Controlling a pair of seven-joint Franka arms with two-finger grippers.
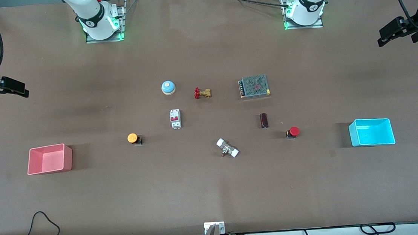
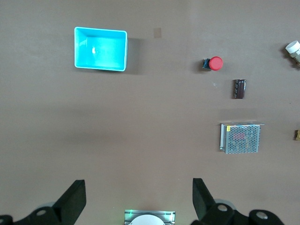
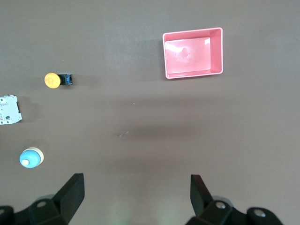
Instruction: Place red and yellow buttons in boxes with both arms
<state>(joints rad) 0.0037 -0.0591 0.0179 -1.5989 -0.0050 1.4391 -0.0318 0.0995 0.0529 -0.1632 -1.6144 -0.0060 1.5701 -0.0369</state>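
Brown counter (image 1: 215, 192), both arms parked high at its ends. Left hand (image 1: 389, 35) hangs over bare counter at the left arm's end, fingers (image 2: 72, 199) spread wide, holding nothing; right hand (image 1: 17, 89) hangs over bare counter at the right arm's end, fingers (image 3: 70, 192) likewise wide and empty. Small red mushroom-cap push-button on a black base (image 1: 293, 132) lies on its side on the counter, near the cyan rectangular plastic bin (image 1: 371, 132) but apart from it. Small orange-yellow mushroom-cap push-button on a black base (image 1: 134, 138) also lies on its side, between the pink-red rectangular plastic bin (image 1: 49, 159) and a white circuit breaker with a red switch (image 1: 175, 118) (touching neither). Both bins sit open-topped with nothing in them. Farther from the front camera: blue-and-white dome bell (image 1: 168, 87), brass valve with a red handle (image 1: 202, 93), perforated metal power supply (image 1: 254, 86). A dark cylindrical capacitor (image 1: 264, 120) lies near the red button.
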